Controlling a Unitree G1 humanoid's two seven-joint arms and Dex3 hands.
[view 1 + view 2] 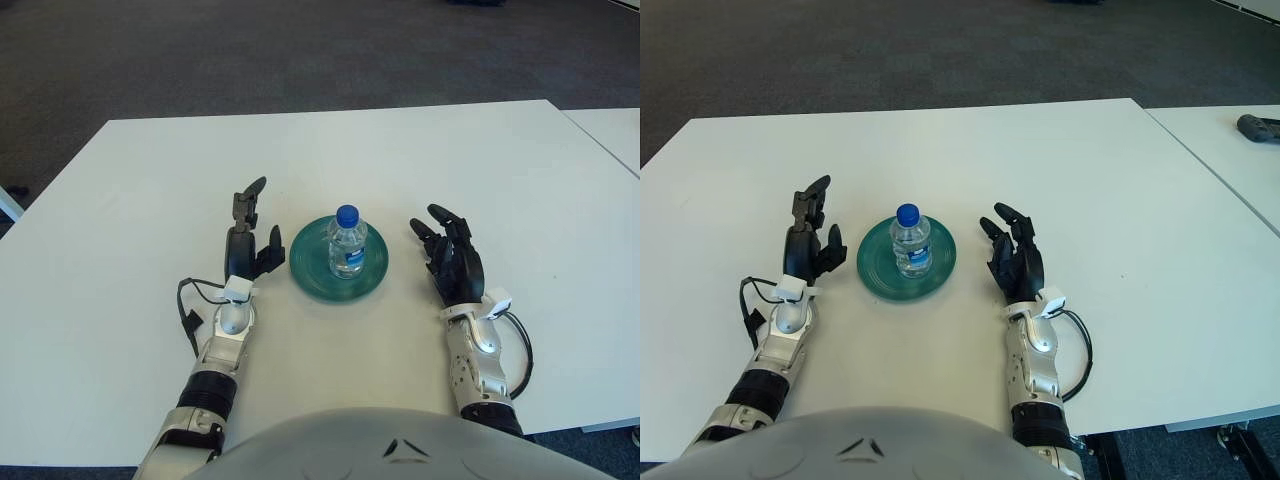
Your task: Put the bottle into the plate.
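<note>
The small clear water bottle (347,243) with a blue cap stands upright at the middle of the green plate (308,268), which sits on the white table (130,200). The left hand (248,240) is just beside the plate at its 9 o'clock, apart from it, fingers spread and holding nothing, one finger pointing away toward 12 o'clock. The right hand (452,258) is near the plate at its 3 o'clock, well clear of the rim, its dark fingers loosely fanned and empty. Whether either hand touches the tabletop is hard to tell. Both forearms are cut off at the bottom edge behind the robot's grey rounded torso (400,448). Dark carpet (300,50) lies beyond the table's far edge. A second white table (1230,150) stands at 2 o'clock, with a dark object (1260,128) on it, cut by the frame and not identifiable.
</note>
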